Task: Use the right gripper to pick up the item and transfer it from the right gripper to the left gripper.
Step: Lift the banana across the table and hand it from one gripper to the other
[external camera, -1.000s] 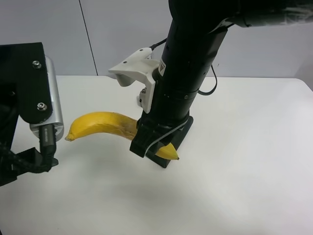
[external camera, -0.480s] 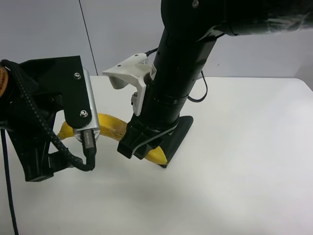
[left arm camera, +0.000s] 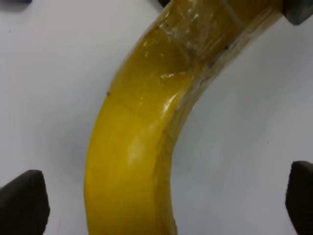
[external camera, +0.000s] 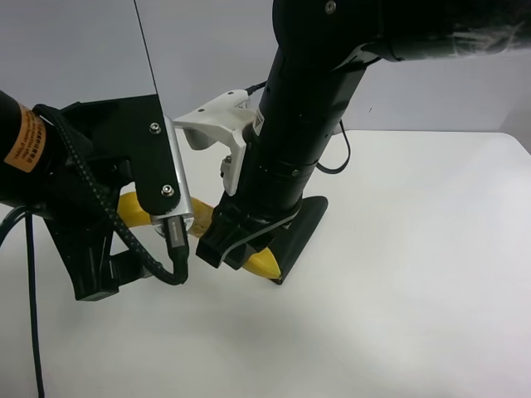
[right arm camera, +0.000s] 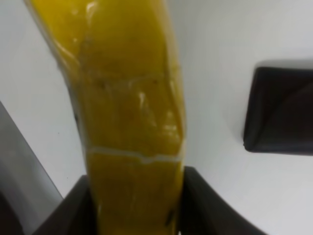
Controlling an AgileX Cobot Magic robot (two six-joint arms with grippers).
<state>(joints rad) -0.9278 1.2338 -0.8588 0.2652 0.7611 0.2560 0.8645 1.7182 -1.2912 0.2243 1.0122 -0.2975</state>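
My right gripper (external camera: 239,249), on the black arm with the white bracket (external camera: 214,124), is shut on the yellow banana (external camera: 262,262) near its dark-tipped end. In the right wrist view the banana (right arm camera: 132,122) runs out from between the black fingers (right arm camera: 205,208). The arm with the orange label (external camera: 91,182) covers the banana's other end. In the left wrist view my left gripper (left arm camera: 161,198) is open. Its fingertips (left arm camera: 22,200) stand wide apart on either side of the banana (left arm camera: 142,132) and do not touch it.
A dark wedge-shaped pad (external camera: 300,225) lies on the white table (external camera: 415,290) just behind the right gripper. It also shows in the right wrist view (right arm camera: 279,110). A braided black cable (external camera: 141,253) loops below the left arm.
The left arm has moved right and now sits over the banana's free end, hiding most of it. The right arm shifted slightly left with the banana, then held still.
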